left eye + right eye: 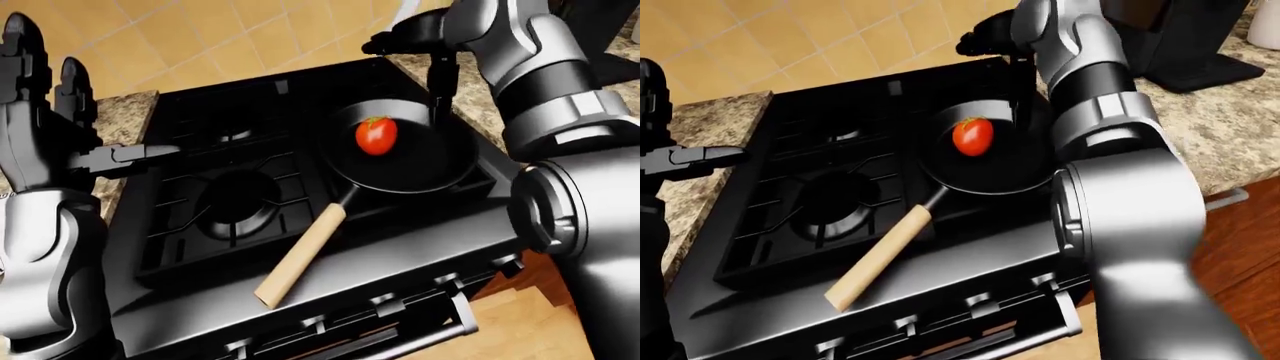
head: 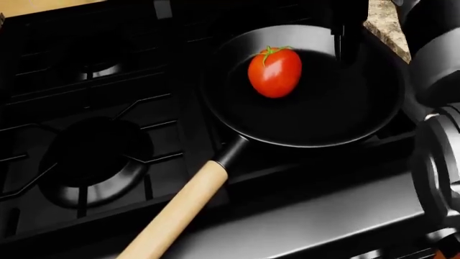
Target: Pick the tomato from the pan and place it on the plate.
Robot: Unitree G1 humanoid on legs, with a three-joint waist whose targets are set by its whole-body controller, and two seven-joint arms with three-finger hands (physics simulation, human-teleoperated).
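place: kitchen | evidence: gas stove, tiled wall, seemingly granite counter

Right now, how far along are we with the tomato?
Nothing is done yet: the tomato lies in the pan, ungripped. In hand: the right hand hangs above the pan's upper-right rim, fingers pointing down. Left: grasp, lift, place; no plate is in view.

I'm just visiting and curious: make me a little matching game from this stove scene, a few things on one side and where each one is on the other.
Things:
1. tomato
2. pan handle
3. right hand
4. left hand

Places:
A. raised at the stove's left edge
B. lying inside the black pan
C. fingers pointing down over the pan's right rim
D. sticking out toward the stove's knobs

Pairs: 1-B, 2-D, 3-C, 4-A
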